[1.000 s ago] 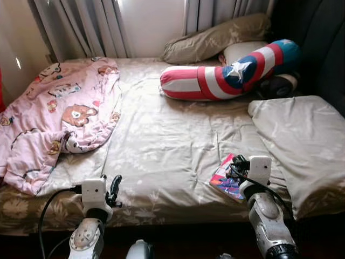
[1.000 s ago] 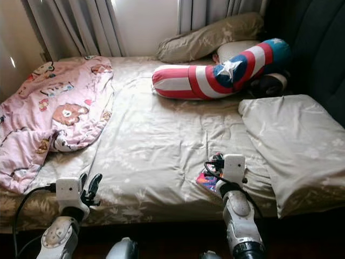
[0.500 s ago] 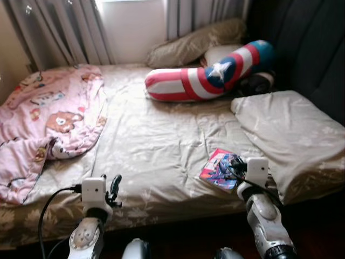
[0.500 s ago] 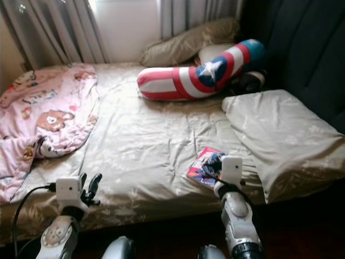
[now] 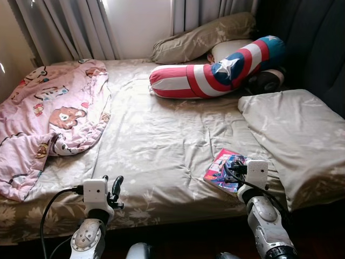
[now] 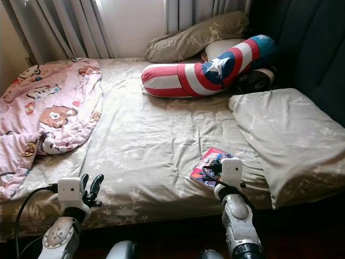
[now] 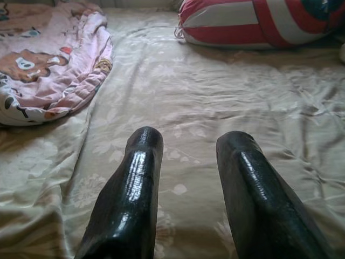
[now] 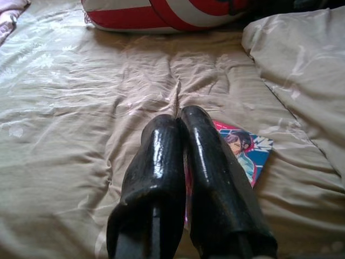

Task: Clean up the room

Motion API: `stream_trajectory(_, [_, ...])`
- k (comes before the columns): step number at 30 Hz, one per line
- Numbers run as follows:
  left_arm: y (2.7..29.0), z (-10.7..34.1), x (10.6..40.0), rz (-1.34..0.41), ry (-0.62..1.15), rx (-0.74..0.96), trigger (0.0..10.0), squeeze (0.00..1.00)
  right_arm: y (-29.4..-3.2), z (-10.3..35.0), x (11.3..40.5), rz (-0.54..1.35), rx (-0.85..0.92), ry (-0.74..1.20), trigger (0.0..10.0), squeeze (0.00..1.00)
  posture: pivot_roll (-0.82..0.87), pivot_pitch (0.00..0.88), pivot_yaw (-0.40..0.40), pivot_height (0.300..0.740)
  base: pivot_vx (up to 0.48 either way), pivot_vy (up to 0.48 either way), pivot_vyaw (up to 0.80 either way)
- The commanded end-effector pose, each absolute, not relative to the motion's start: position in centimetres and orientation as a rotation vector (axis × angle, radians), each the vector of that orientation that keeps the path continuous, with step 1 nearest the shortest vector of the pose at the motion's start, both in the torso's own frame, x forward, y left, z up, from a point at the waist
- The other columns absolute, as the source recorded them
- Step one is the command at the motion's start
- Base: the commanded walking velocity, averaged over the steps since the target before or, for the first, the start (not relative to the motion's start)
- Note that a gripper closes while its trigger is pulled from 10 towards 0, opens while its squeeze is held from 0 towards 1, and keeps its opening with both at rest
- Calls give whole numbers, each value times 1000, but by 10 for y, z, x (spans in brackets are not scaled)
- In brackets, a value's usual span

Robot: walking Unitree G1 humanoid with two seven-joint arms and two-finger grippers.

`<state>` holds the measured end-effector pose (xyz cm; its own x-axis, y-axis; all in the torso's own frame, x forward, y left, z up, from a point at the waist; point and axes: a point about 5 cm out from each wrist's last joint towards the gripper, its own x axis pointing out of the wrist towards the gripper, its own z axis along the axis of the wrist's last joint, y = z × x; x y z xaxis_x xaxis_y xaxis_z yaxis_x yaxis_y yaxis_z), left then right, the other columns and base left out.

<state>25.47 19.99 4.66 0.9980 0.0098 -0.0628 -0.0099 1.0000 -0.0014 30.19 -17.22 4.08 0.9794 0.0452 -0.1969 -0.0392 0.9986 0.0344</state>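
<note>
A colourful comic book [image 5: 225, 171] lies flat on the beige bed [image 5: 161, 145], near the front edge. The right gripper [image 8: 182, 121] hovers directly over the book's near side, its two black fingers [image 8: 161, 156] pressed together and clenched on nothing, with the book's cover showing just beyond and beside the fingertips. A large beige pillow [image 5: 294, 140] lies just to the right of that gripper. Farther ahead of it rests a long red, white and blue bolster with a star [image 5: 215, 73], and behind that another pillow [image 5: 202, 38] against the curtains [image 5: 81, 27]. The left gripper [image 7: 186, 145] hangs above the bed's front edge, well apart from the book, fingers spread and released. Ahead of it and to its left lies a crumpled pink blanket printed with bears [image 5: 48, 118].
</note>
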Motion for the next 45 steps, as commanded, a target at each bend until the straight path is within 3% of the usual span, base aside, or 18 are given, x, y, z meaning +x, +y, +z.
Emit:
stream_trajectory(1, [201, 50, 257, 4, 56, 14, 10000, 0, -170, 44, 304, 50, 24, 186, 10000, 0, -6, 0, 20, 627, 270, 0, 0])
stream_trajectory(15, [200, 50, 257, 2, 56, 14, 10000, 0, -170, 43, 304, 49, 24, 188, 10000, 0, -6, 0, 21, 627, 272, 0, 0])
stream_trajectory(31, [199, 56, 265, -9, 36, 21, 10000, 0, -149, 31, 297, 244, -45, 241, 10000, 0, -7, 0, 22, 627, 341, 0, 0])
stream_trajectory(35, [199, 56, 265, -7, 35, 21, 10000, 0, -145, 32, 296, 282, -47, 225, 10000, 0, -4, 0, 18, 608, 345, 0, 0])
stream_trajectory(45, [199, 55, 262, -16, 42, 22, 10000, 0, -157, 17, 295, 158, -17, 335, 10000, 0, 5, 0, 21, 608, 65, 0, 0])
